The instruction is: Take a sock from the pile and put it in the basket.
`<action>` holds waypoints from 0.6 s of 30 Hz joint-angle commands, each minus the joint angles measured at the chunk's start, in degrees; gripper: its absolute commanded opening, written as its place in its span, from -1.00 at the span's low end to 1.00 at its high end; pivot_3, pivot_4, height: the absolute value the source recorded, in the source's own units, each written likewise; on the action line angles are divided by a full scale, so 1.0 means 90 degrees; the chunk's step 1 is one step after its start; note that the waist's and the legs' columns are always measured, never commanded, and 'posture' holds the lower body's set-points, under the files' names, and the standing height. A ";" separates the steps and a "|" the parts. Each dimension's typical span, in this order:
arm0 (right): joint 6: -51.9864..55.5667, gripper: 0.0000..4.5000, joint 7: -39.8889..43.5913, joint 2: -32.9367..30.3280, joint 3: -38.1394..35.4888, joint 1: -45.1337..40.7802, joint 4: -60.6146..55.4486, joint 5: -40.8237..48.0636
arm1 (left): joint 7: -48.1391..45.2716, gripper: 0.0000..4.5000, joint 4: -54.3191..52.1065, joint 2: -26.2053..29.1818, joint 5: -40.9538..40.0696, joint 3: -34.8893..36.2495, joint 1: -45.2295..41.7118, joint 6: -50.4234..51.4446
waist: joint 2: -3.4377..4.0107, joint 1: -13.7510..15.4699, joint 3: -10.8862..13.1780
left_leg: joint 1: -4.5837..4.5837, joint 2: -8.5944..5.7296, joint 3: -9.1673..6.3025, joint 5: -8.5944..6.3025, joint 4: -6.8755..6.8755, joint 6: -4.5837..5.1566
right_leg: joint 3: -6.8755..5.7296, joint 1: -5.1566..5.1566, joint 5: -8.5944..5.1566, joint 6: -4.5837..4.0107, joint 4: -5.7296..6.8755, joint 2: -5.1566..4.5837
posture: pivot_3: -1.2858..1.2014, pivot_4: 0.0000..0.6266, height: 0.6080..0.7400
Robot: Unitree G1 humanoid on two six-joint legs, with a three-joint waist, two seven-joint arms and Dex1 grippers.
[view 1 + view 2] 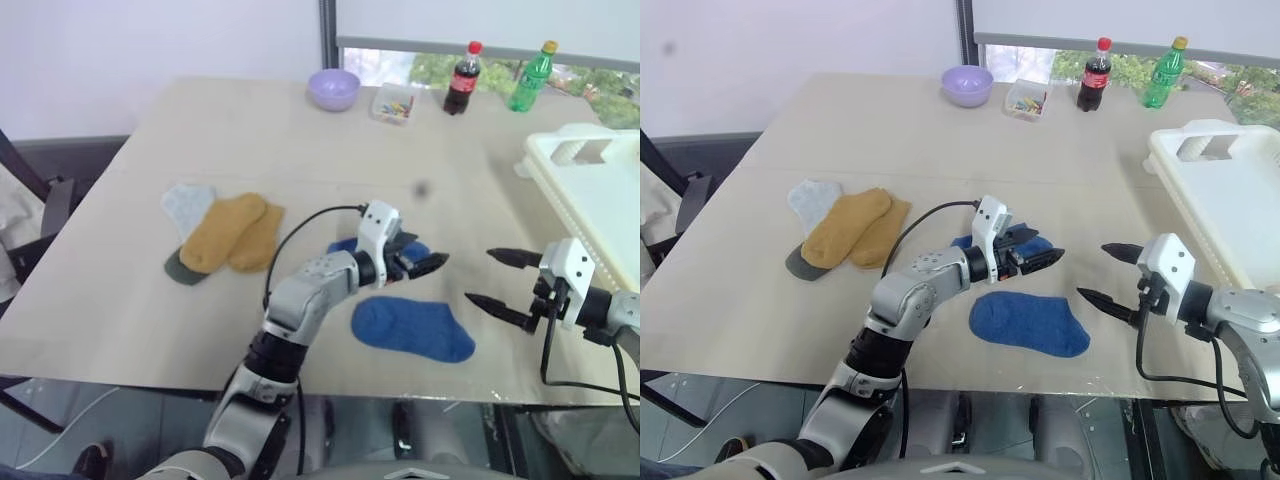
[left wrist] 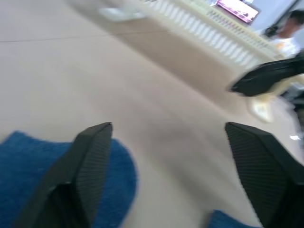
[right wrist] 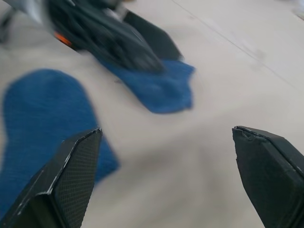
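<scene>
Head views, left and right eye: we place this moment at the reach stage of the task, with no sock lifted yet. The left gripper point(image 1: 432, 262) hangs over the table point(image 1: 120, 290), pointing roughly level toward the right gripper point(image 1: 497, 280). Its fingers look close together from this angle. One royal blue sock point(image 1: 412, 328) lies flat just below and nearer the robot than the left gripper's tips; a second blue sock point(image 1: 1032, 244) lies directly under that gripper, partly hidden by it. The rest of the pile, two mustard-yellow socks point(image 1: 230, 232) over a pale grey-blue sock point(image 1: 187, 206) and a dark grey sock point(image 1: 180, 268), lies well to the left of the left wrist, on its outer side. The basket point(image 1: 590, 200) stands beyond the right gripper, on its outer side, and holds no sock that we can see.

Left wrist view: we see the left gripper's fingers point(image 2: 88, 166) spread wide with bare table between them and blue fabric beneath the finger on one side. Nothing is pinched.

Right wrist view: we see the right gripper's fingers point(image 3: 71, 175) fully spread and empty, aimed slightly downward at the two blue socks and at the left gripper. We judge that the next move calls for both grippers to close on the farther blue sock, one at each end, then hold it stretched between them over the table.
</scene>
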 commanded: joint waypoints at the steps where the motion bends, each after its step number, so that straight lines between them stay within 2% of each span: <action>1: 0.0461 1.00 -0.0433 0.0219 0.0305 -0.0515 0.0195 -0.0115 | -0.0175 0.75 -0.0565 0.0506 -0.0413 0.0627 -0.0077 0.0286 | 0.0002 0.0004 -0.0001 | 0.0000 0.0002 -0.0002 0.0000 0.0000 0.0000 | -0.0001 -0.0001 0.0001 -0.0002 0.0001 0.0003 | 0.03 -0.52 0.85; 6: 0.1476 1.00 -0.1167 0.0982 0.0785 -0.1475 0.0796 -0.0129 | -0.0064 0.75 -0.0579 0.1439 -0.0351 0.1177 0.0262 0.0441 | 0.0010 -0.0026 0.0000 | 0.0000 0.0013 -0.0009 0.0001 0.0000 -0.0001 | 0.0000 -0.0003 0.0003 -0.0009 0.0007 0.0021 | 0.03 -0.52 0.85; 10: 0.2045 1.00 -0.1504 0.1474 0.0986 -0.1867 0.1159 -0.0089 | 0.0094 0.75 -0.0868 0.1738 -0.0392 0.1378 0.0750 0.0594 | 0.0010 0.0036 0.0000 | -0.0005 0.0010 -0.0002 0.0000 -0.0001 -0.0001 | 0.0003 -0.0002 0.0005 -0.0008 0.0000 0.0014 | 0.03 -0.52 0.85; 14: 0.2315 1.00 -0.1493 0.1729 0.1325 -0.2051 0.1369 -0.0154 | 0.0275 0.75 -0.0993 0.1772 -0.0227 0.1249 0.1067 0.0511 | 0.0008 0.0066 0.0001 | -0.0015 -0.0002 -0.0002 0.0000 -0.0001 -0.0001 | -0.0002 -0.0002 0.0006 -0.0006 -0.0007 0.0001 | 0.03 -0.52 0.85; 18: 0.2574 0.46 -0.1429 0.1912 0.1484 -0.2131 0.1259 -0.0025 | 0.0445 0.78 -0.0934 0.1754 -0.0025 0.1126 0.1130 0.0387 | 0.0008 0.0026 0.0001 | -0.0007 -0.0001 -0.0001 0.0000 -0.0001 -0.0001 | 0.0001 -0.0001 0.0005 -0.0006 -0.0002 0.0003 | 0.03 -0.52 0.85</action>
